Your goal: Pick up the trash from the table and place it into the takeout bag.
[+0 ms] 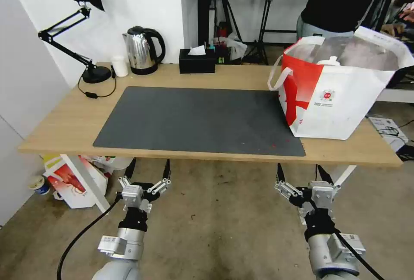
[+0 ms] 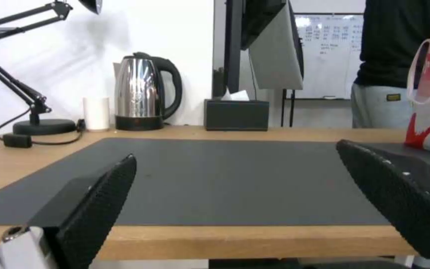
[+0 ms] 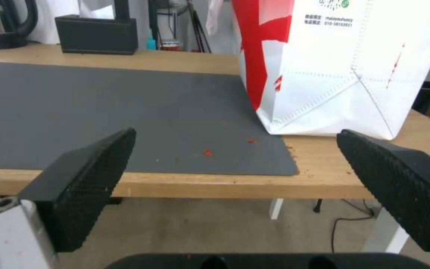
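Light wood makes up the long surface (image 1: 69, 120), which carries a big dark grey mat (image 1: 194, 120) across its middle. On the robot's right end stands the takeout bag (image 1: 340, 99), a boxy white bag with a red side panel, a white loop handle hanging off that side and a small red logo on its front; one corner rests on the mat's edge and the rest on bare wood. Its mouth is open, showing a silvery lining and a white lid (image 1: 330, 61) just inside near the rim. A few red crumbs (image 3: 207, 152) lie on the mat close to the bag's base. Along the far edge sit a black desk lamp (image 1: 82, 29), a small white cup (image 1: 120, 66), a steel kettle (image 1: 142, 50) and a black tissue box (image 1: 197, 61). Under the surface at the left, a white-and-red carton (image 1: 73, 180) rests on the floor. The left tool (image 1: 146, 170) hangs low, just before the near edge of the surface, its black fingers spread wide and holding nothing. The right tool (image 1: 302, 173) hangs likewise before the near edge below the bag, fingers also spread wide and empty.
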Controlling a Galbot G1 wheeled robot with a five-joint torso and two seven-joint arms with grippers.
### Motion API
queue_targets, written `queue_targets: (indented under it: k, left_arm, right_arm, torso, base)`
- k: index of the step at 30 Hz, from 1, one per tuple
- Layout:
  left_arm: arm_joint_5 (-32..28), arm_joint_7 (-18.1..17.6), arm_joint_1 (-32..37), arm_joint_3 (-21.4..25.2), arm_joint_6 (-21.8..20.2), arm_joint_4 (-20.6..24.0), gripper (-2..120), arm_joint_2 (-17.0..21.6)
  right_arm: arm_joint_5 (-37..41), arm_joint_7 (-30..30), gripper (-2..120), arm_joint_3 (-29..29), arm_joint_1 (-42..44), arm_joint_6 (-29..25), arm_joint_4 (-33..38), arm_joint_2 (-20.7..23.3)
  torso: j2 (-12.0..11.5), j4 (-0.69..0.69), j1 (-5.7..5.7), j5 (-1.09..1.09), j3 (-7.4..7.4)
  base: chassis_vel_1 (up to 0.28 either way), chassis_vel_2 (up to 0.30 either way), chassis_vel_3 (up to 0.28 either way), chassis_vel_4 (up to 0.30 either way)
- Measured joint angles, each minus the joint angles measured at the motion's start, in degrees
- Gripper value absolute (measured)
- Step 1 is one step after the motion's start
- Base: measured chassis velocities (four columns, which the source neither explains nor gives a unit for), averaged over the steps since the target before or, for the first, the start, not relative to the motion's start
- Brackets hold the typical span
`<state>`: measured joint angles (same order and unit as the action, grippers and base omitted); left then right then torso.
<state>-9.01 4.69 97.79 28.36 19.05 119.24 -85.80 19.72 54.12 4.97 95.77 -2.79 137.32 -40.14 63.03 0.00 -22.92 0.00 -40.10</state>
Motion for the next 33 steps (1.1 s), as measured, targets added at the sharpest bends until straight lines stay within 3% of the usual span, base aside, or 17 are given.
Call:
queue_targets:
  k: [33]
  left_arm:
    - [-0.24,0.36,-0.43,0.19,-0.43,-0.67,100,0.25]
  right_arm:
    - [0.0,0.0,100,0.0,0.0,0.0,0.0,0.0]
  torso:
    - [0.0,0.0,0.0,0.0,0.0]
  base:
    - [0.0,0.0,0.0,0.0]
